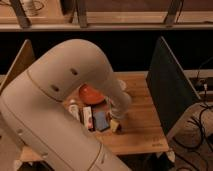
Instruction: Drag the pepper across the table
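My large white arm [65, 100] fills the left and middle of the camera view and reaches down to the light wooden table [142, 107]. The gripper [117, 121] is at the arm's end, low over the tabletop, just right of the blue rectangular pad [100, 120]. A small yellowish patch shows right at its tip. I cannot make out the dark-red pepper; it looks hidden under or behind the gripper's end. The round orange-red plate [90, 93] lies behind the gripper, partly covered by the arm.
A white-and-red packet [87, 118] and a small white bottle [74, 108] lie left of the blue pad. A dark upright panel [167, 82] stands at the table's right edge, a wooden panel [20, 62] at the left. Cables [202, 117] hang off to the right.
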`<state>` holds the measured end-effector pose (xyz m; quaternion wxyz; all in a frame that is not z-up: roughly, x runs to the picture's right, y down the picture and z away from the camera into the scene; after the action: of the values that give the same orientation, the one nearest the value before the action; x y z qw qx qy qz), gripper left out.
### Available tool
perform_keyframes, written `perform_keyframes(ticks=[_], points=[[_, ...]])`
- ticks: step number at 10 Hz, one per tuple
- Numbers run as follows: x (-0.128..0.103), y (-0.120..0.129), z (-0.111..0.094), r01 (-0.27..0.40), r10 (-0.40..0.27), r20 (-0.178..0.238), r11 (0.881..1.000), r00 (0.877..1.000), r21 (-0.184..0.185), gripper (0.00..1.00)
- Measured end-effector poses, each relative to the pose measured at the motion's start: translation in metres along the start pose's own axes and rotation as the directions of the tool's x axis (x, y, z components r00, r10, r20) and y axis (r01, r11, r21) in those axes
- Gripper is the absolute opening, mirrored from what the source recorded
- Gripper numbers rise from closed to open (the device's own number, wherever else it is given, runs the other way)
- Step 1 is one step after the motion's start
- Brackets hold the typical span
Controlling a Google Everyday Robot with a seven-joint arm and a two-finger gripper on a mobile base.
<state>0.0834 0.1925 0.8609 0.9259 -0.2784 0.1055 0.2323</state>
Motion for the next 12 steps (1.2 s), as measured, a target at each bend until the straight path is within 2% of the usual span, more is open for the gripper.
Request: perform_keyframes(ticks=[2,3,4,7,9,11,12], points=[[-0.008,0.012,0.004,-0.005,0.007,0.03,0.999,1.0,-0.047,0.8],[-0.01,0.015,0.006,0.001,0.001,0.036,0.998,0.999,-0.057,0.8],[-0.012,0.02,0.009,0.007,-0.004,0.042,0.997,0.999,-0.071,0.73],[-0.009,0.021,0.013,0.005,-0.002,0.037,0.997,0.999,-0.081,0.46],[-0.006,0.016,0.017,-0.003,0.005,0.03,0.997,1.0,-0.077,0.23],[0.001,0.008,0.015,-0.022,0.023,0.021,0.998,1.0,-0.061,0.06],[0.009,0.004,0.013,-0.037,0.038,0.009,0.998,0.999,-0.052,0.0]])
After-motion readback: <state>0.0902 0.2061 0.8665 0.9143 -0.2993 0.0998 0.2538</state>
